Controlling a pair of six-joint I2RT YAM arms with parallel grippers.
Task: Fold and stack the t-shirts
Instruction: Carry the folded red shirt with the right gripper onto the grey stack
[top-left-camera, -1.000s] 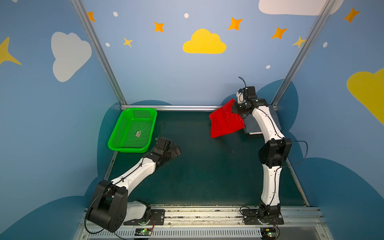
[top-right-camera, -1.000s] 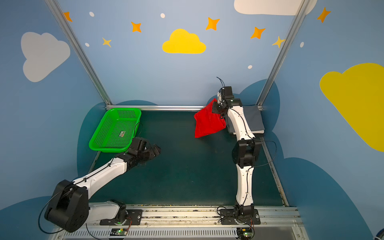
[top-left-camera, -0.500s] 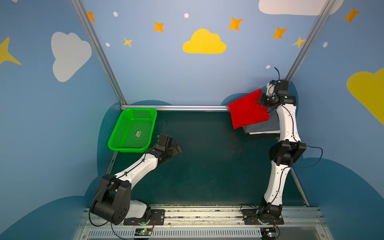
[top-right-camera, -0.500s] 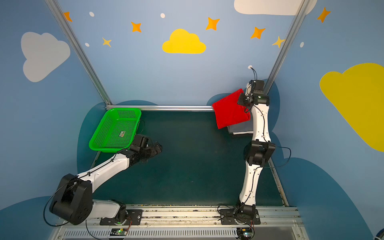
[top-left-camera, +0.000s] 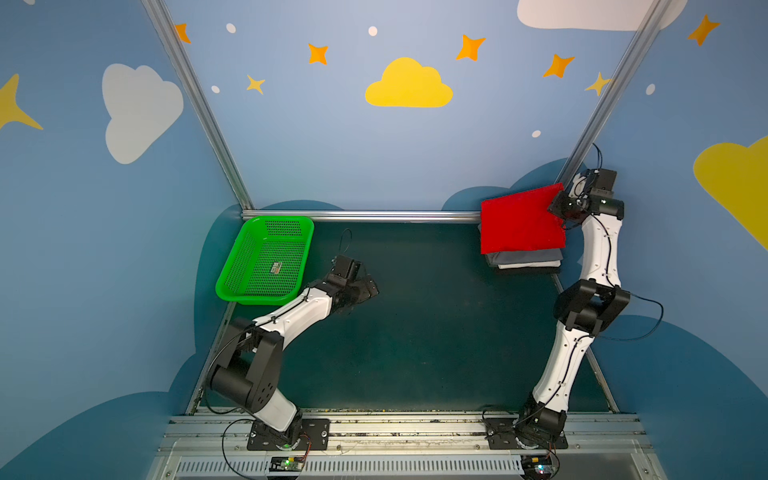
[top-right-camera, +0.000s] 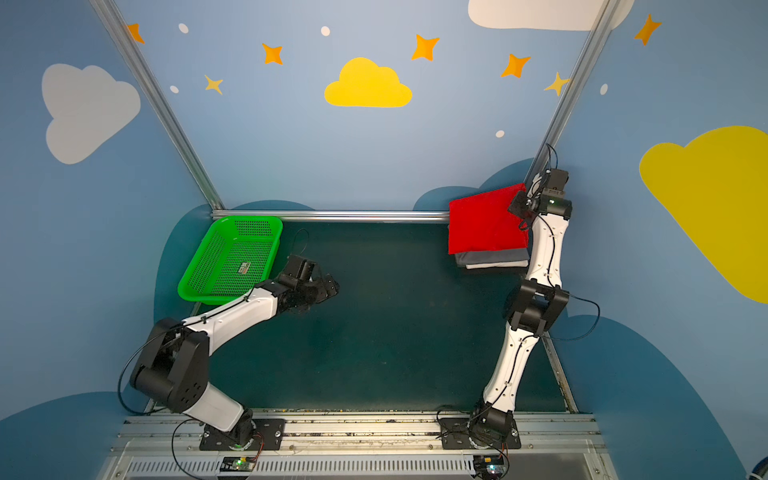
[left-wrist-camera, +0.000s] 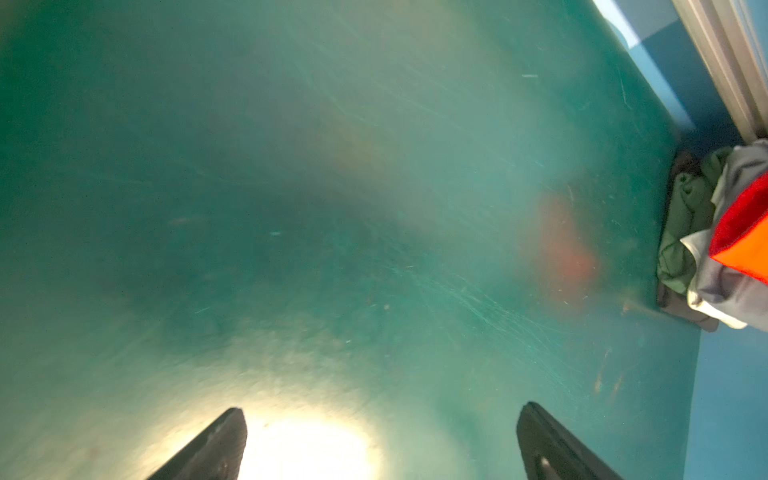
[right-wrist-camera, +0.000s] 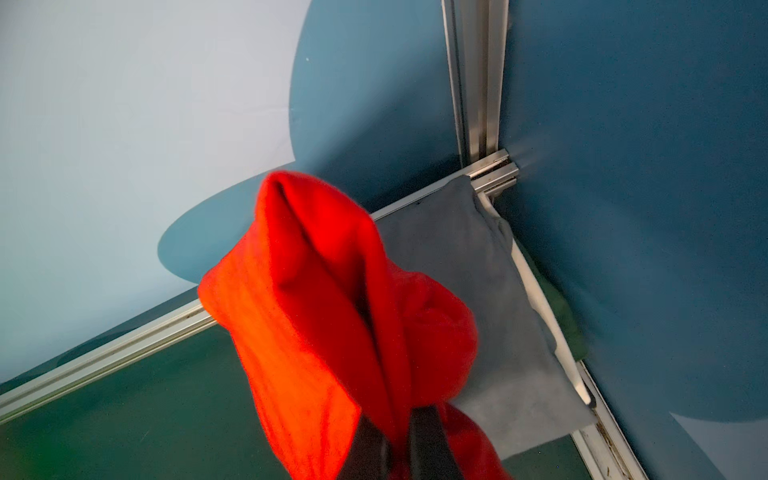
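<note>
While in right tool (right-wrist-camera: 398, 434), red t-shirt (top-left-camera: 519, 224)

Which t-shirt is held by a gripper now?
The red t-shirt, pinched at its corner by the right gripper; the grey shirt and white shirt lie folded beneath it.

Both top views look steeply down from high above the front rail (top-left-camera: 395, 428), taking in the whole desk (top-left-camera: 415, 353) and the green basket (top-left-camera: 266, 257); they show nearly the same scene, shifted slightly sideways. The left wrist view sits low and close over the desk, facing past the left hand (left-wrist-camera: 380, 444) toward the back right corner, with the folded stack (left-wrist-camera: 690, 232) at its edge. The right wrist view looks from just behind the right hand (right-wrist-camera: 399, 449), very near the red t-shirt (right-wrist-camera: 324, 311), into that same corner, which all four views share.
</note>
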